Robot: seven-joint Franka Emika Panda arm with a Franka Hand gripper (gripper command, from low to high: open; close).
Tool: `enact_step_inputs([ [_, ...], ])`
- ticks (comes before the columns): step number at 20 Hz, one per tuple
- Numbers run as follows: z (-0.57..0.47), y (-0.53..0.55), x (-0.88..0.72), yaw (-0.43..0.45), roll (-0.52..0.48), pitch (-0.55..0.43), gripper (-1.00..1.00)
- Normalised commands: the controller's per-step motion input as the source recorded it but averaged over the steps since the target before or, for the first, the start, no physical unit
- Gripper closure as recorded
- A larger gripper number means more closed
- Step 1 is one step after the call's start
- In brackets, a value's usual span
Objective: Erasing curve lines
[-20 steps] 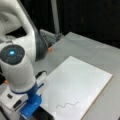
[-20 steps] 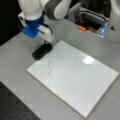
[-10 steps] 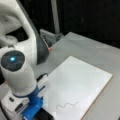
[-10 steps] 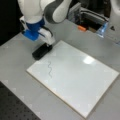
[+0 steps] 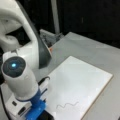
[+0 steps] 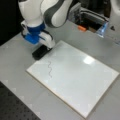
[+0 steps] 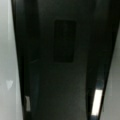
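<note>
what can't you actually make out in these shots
- Gripper: its jaws are hard to make out at the bottom edge of one front view; the wrist view is filled by a dark block.
- Whether the eraser touches the white board: the contact is too blurred in a front view.
- Eraser in a front view: cut off by the bottom edge.
- Curve lines: blurred, ends uncertain.

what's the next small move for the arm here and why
Probably lower the open gripper a little more and close it on the black eraser. In a front view the open gripper is coming down over the eraser at the board's corner, and the squiggle beside it is unwiped; it also shows whole in a front view. The wrist view shows only the dark eraser.
</note>
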Motion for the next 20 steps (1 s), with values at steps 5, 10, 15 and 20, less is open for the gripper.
enact_step_inputs([
  [5,-0.17,0.05,-0.02,-0.006,0.056,-0.179,-1.0],
  [10,-0.19,0.06,-0.03,-0.026,0.078,-0.196,-1.0],
  [15,-0.13,-0.02,-0.08,-0.029,0.083,-0.188,-1.0],
  [20,-0.1,-0.06,-0.1,-0.029,0.096,-0.188,-1.0],
])
